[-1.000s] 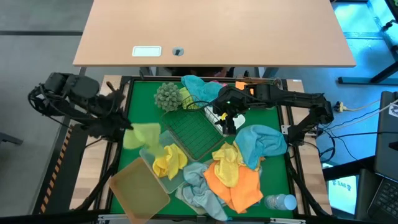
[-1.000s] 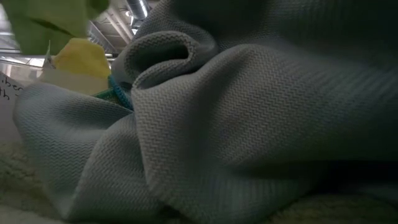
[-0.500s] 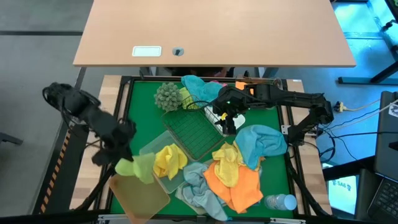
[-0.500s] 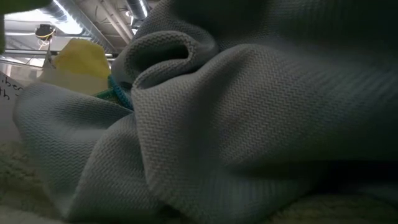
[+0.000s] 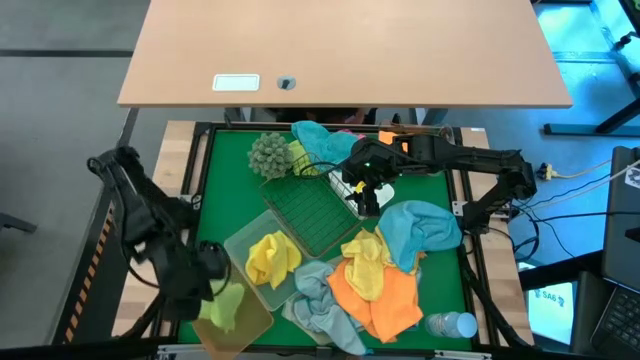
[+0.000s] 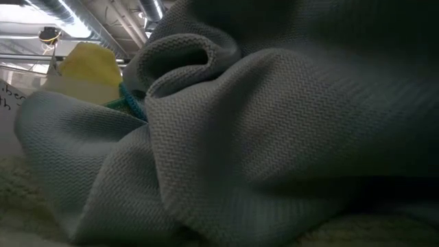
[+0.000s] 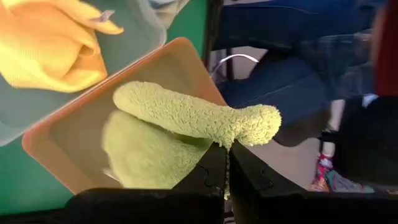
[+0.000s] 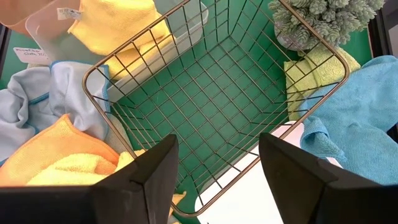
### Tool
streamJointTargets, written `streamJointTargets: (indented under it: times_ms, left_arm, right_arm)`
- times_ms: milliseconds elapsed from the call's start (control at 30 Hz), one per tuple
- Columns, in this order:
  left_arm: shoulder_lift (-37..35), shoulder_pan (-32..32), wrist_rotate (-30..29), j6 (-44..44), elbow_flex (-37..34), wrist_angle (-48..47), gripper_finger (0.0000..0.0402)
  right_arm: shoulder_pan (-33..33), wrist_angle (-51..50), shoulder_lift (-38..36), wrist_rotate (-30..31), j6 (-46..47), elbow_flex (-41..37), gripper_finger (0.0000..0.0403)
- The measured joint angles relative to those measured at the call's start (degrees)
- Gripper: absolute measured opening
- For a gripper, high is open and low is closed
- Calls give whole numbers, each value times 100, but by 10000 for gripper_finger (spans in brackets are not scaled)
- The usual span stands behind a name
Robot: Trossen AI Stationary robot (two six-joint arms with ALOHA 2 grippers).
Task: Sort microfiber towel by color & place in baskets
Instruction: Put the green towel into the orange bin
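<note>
My left gripper (image 5: 207, 278) (image 7: 227, 167) is over the table's near left corner, shut on a lime green towel (image 5: 226, 305) (image 7: 186, 115) above the amber basket (image 5: 235, 322) (image 7: 171, 59). My right gripper (image 5: 366, 196) (image 8: 217, 180) hovers open over the brown wire basket (image 5: 315, 215) (image 8: 214, 93), touching nothing. A yellow towel (image 5: 270, 256) (image 8: 112, 25) lies in the frosted clear basket (image 5: 240, 240). Orange (image 5: 385, 300), yellow (image 5: 365, 258) and light blue (image 5: 418, 228) towels lie heaped on the near right of the mat. A pale blue cloth (image 6: 274, 137) fills the low view. My left gripper pinches the lime green towel between its two fingers at a bunched fold (image 7: 239, 134). The rest of the towel spreads away from the fingers over the amber basket's opening. Whether the cloth touches the basket's floor, I cannot tell.
A grey-green bobbly ball (image 5: 268, 154) (image 8: 323, 18), a lime towel (image 5: 300, 155) and a light blue towel (image 5: 320, 136) sit at the far side. A flat white board lies under my right gripper. A clear bottle (image 5: 450, 325) lies near right. A dark frame (image 5: 195, 150) rims the mat.
My left gripper has carried the lime green towel from the table's left edge toward the near edge, and it now hangs above the amber basket. It has stayed shut on the towel throughout. My right arm has kept still.
</note>
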Motion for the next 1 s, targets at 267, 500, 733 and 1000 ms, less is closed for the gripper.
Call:
streamJointTargets:
  times_ms: [267, 500, 733, 1000]
  left_arm:
    - [960, -299, -410, -55, 0, -76, 0]
    - [1914, -343, -413, -38, 0, -508, 0]
    - [2648, -343, -435, 432, 0, -669, 0]
    - [3173, -340, -531, 611, -2, -890, 25]
  right_arm:
    - [0, 0, 0, 0, 0, 0, 223]
    - [0, -2, 0, 0, 0, 0, 223]
    - [0, -4, 0, -3, 0, 0, 223]
    - [13, 136, 0, -1008, 282, 0, 223]
